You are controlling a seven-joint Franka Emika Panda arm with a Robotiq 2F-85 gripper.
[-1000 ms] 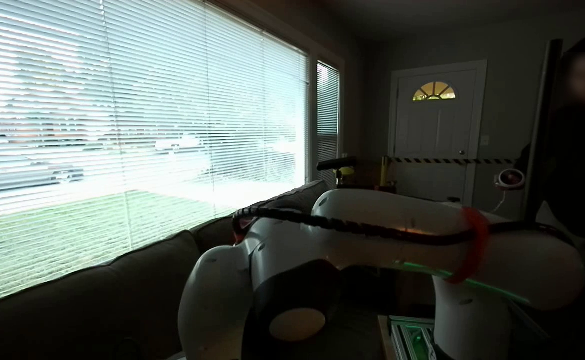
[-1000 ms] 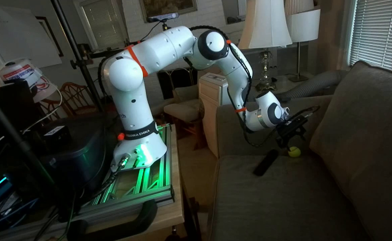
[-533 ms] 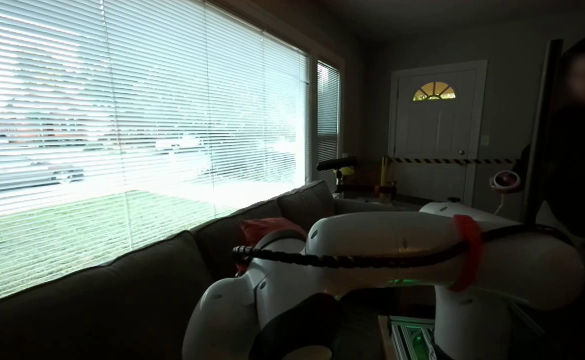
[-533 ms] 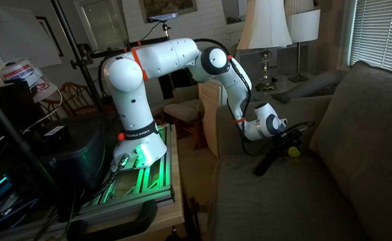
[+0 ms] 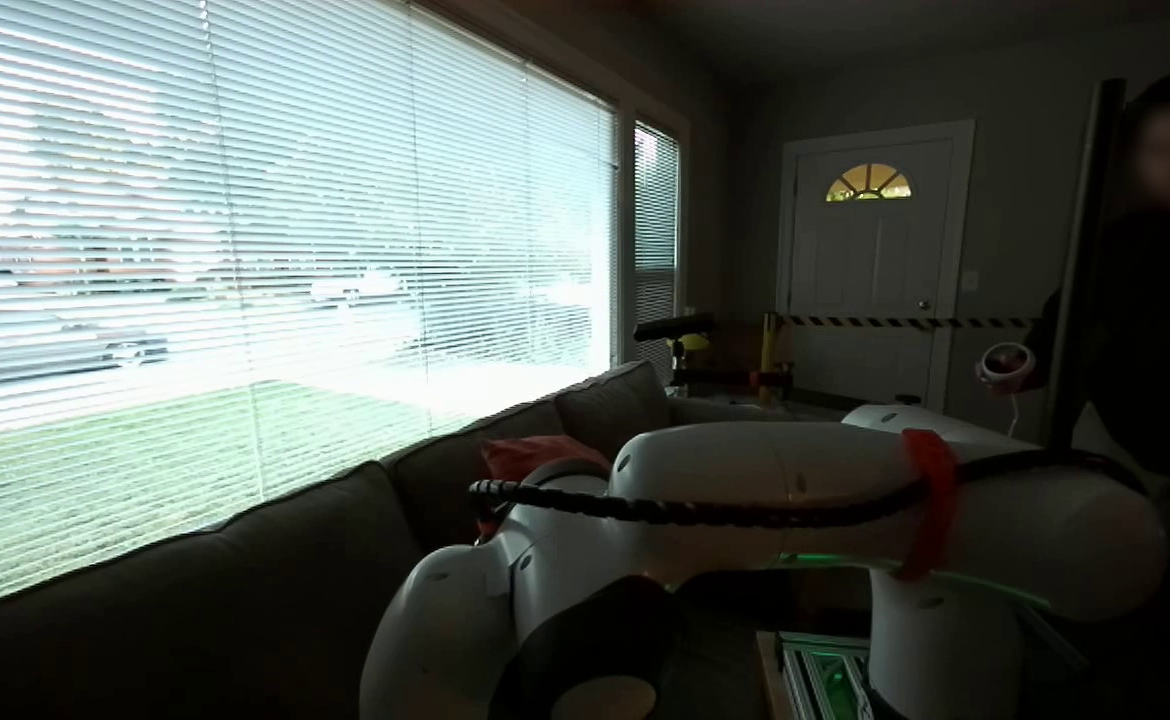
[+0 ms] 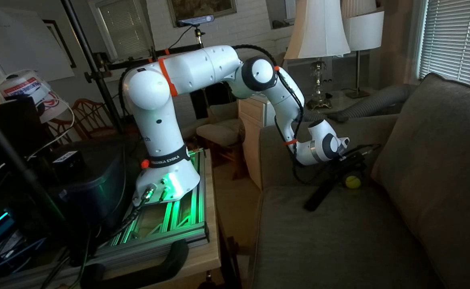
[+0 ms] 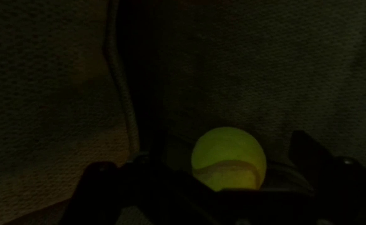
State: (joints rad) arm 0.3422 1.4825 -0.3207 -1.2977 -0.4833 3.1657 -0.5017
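The gripper [image 7: 228,142] stands spread wide; between its fingers, low in the middle of the wrist view, a tennis ball [image 7: 229,156] sits on the sofa [image 7: 280,78], contact too dark to judge.

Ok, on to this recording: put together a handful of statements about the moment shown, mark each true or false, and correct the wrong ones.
1. In the wrist view, a fuzzy yellow-green tennis ball shows between the fingers of the black gripper. True.
2. The fingers press against both sides of the tennis ball. False: they stand apart, with a gap showing on each side.
3. A long black object lies on the grey fabric sofa. True.
4. The tennis ball lies on the floor. False: it is on the sofa seat.
5. An orange-red band wraps the white robot arm. True.
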